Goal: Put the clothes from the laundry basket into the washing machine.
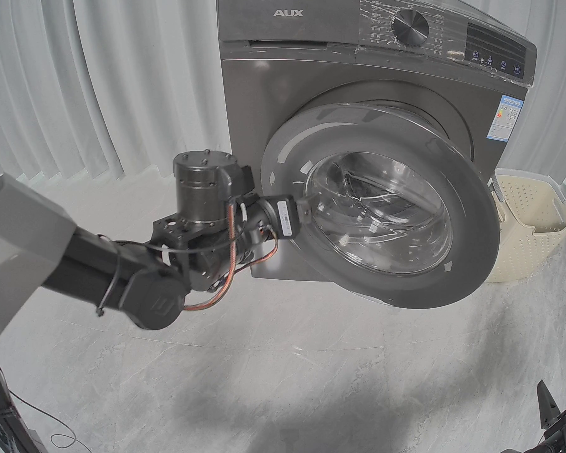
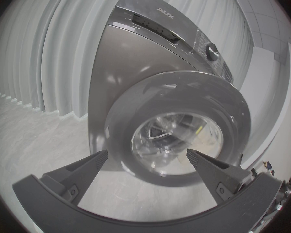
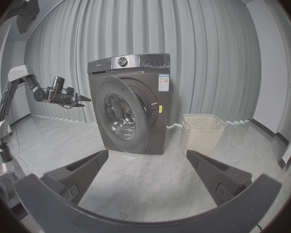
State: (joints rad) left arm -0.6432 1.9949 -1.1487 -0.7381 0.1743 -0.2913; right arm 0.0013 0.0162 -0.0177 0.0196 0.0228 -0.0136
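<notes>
Grey front-loading washing machine (image 1: 283, 95) stands, round glass door (image 1: 383, 215) half open; cream perforated plastic laundry basket (image 1: 534, 221) stands just beside it.

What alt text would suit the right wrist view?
A grey front-loading washing machine stands with its round door partly open, a cream laundry basket on the floor beside it. The left hand hangs open near the door's free edge; the right hand is open in the foreground.

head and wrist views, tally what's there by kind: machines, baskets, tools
washing machine: 1
laundry basket: 1
tools: 2 (left tool, right tool, both open)
total: 4
</notes>
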